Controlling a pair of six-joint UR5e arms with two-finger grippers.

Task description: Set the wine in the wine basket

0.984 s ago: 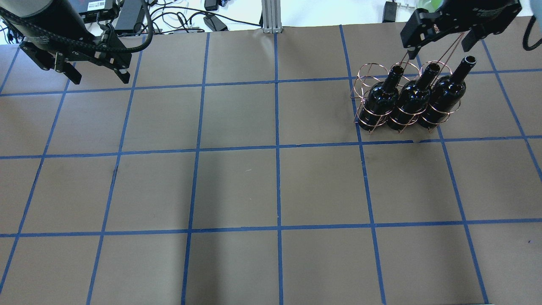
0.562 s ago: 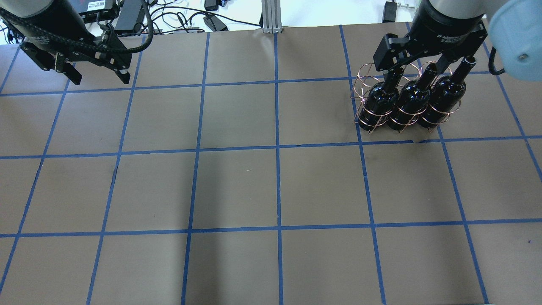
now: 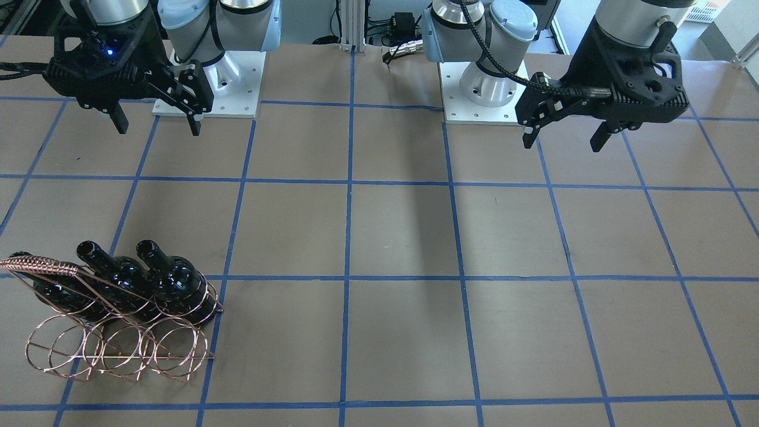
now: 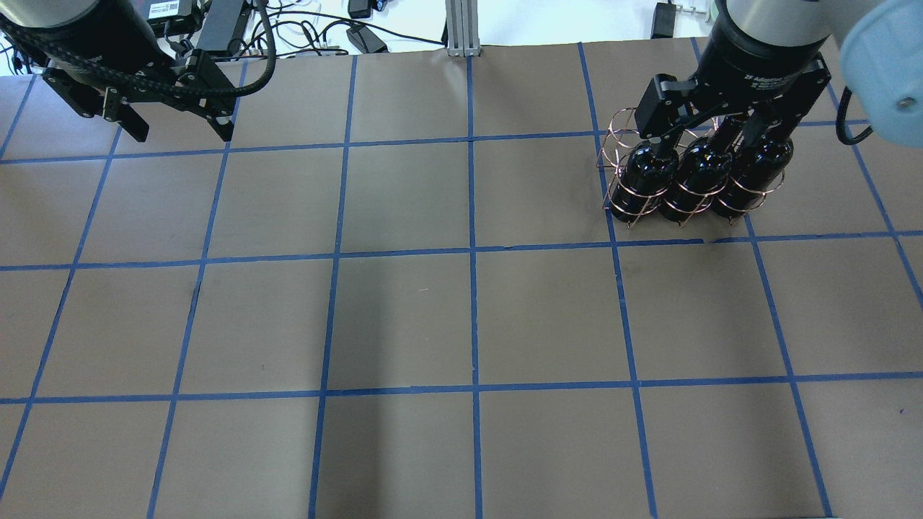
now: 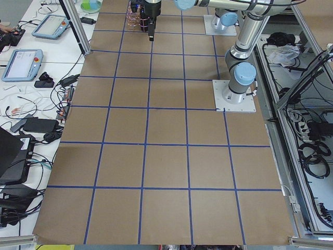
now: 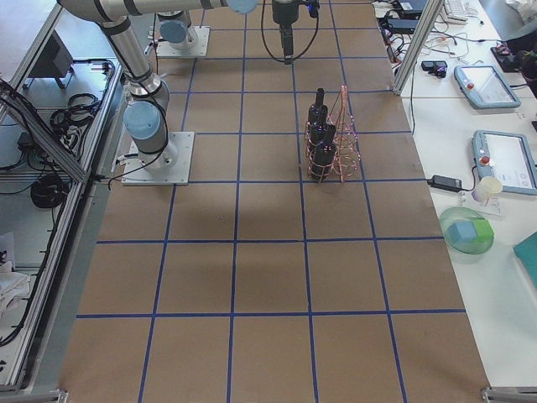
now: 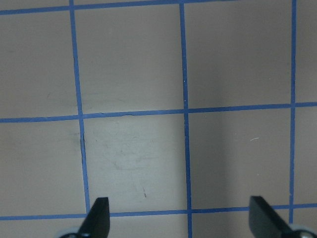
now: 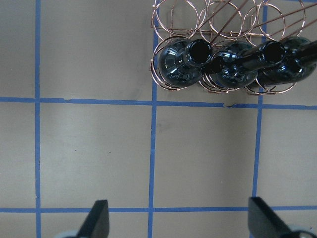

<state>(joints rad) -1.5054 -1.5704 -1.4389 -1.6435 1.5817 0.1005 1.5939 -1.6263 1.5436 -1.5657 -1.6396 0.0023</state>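
Three dark glass wine bottles (image 3: 178,286) (image 4: 646,171) (image 8: 184,62) stand side by side in the copper wire wine basket (image 3: 118,351) (image 4: 621,131) (image 6: 342,134) (image 8: 173,17), filling the row nearer the robot. The basket's other row of rings holds nothing. My right gripper (image 3: 158,127) (image 4: 696,135) hangs open high above the table with nothing between its fingers. In the overhead view it covers the bottle necks. The right wrist view shows the basket beyond its fingertips (image 8: 99,218). My left gripper (image 3: 562,144) (image 4: 182,135) is open and holds nothing, far across the table.
Brown paper with a blue tape grid (image 4: 404,317) covers the table. The two arm bases (image 3: 207,89) (image 3: 486,89) stand at the robot's edge. Cables and devices (image 4: 303,29) lie beyond the far edge, and tablets and a bowl (image 6: 468,233) sit on a side bench.
My right gripper has moved a little back toward the robot and now hides the bottle necks in the overhead view. The left gripper shifted slightly. Bottles and basket stayed put.
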